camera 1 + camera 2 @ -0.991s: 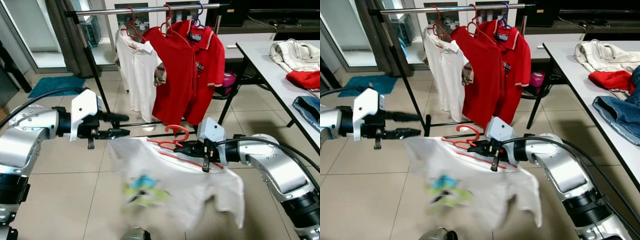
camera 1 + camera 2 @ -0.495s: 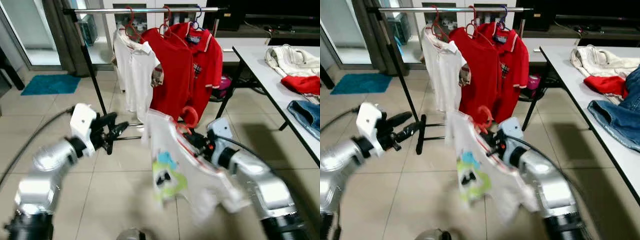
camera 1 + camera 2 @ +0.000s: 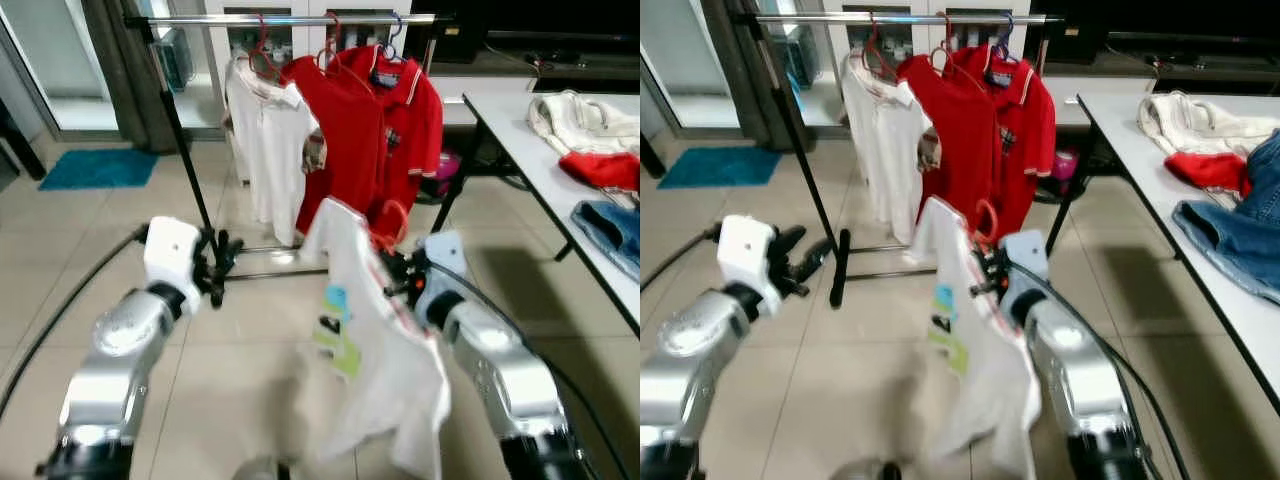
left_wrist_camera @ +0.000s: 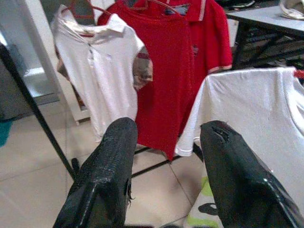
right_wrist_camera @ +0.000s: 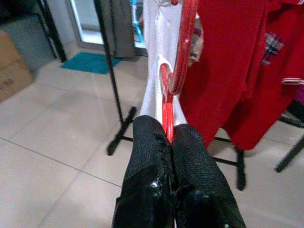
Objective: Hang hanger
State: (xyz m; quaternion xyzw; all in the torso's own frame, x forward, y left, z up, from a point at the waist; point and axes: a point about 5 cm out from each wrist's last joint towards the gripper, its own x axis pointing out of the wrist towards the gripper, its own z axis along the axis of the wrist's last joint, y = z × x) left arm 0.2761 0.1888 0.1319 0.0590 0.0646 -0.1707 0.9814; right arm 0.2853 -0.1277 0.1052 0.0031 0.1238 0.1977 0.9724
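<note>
Red hanger (image 5: 176,57) w/ white tee (image 3: 375,345) pinched in right gripper (image 5: 170,137), held in front of the rack, below the rail (image 3: 290,19).
Right fingers closed tight on the hanger's wire; tee hangs off it, green/blue print facing robot's left. Left gripper (image 4: 167,152) wide, nothing in it, near the rack's black post (image 3: 190,150). On the rail: white shirt (image 3: 262,140) toward the left end, two red polos (image 3: 375,130) beside it. Table (image 3: 520,130) at right w/ clothes (image 3: 590,150) along its near edge.
</note>
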